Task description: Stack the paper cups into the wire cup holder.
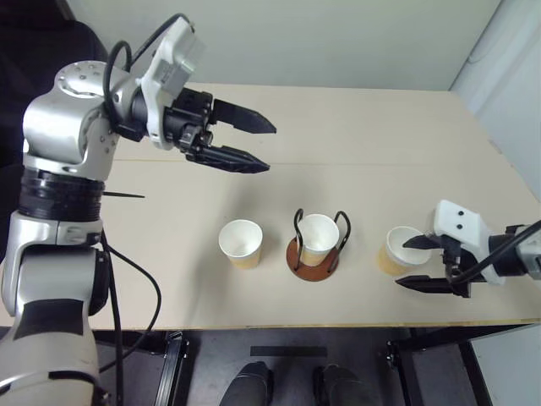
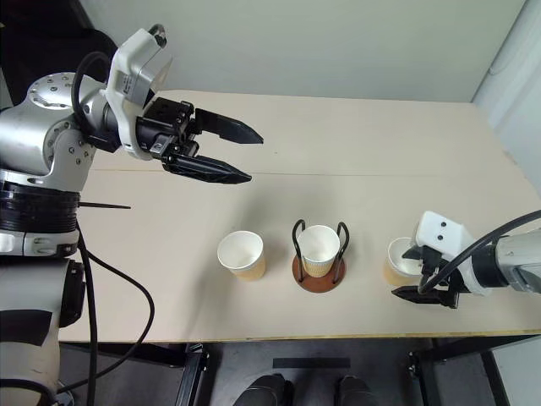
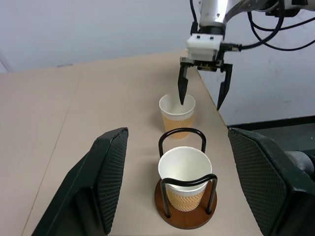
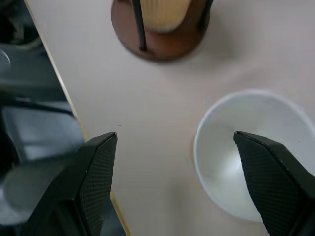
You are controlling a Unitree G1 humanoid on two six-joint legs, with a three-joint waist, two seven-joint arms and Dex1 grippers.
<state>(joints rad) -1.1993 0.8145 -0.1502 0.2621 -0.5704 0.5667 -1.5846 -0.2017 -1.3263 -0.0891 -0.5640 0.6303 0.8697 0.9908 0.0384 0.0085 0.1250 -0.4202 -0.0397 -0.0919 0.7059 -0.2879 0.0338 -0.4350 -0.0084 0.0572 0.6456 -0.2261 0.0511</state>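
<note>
On the table (image 1: pixel 355 144), the wire cup holder (image 1: pixel 314 258) is seen with one cup (image 1: pixel 319 238) seated upright inside. The right gripper (image 1: pixel 420 263), jaws spread, is above the rim of the right cup (image 1: pixel 397 250), one finger over its mouth. The left cup (image 1: pixel 241 244) stands upright, mouth up. The left gripper (image 1: pixel 258 145) is held open, well above.

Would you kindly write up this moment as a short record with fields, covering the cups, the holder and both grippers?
cup in holder: one paper cup, upright between the loops of the wire cup holder
loose cups: left cup and right cup, both upright on the table
left gripper: raised over the table, jaws open, empty
right gripper: at the right cup, jaws open, one finger over its mouth, no grip
</note>
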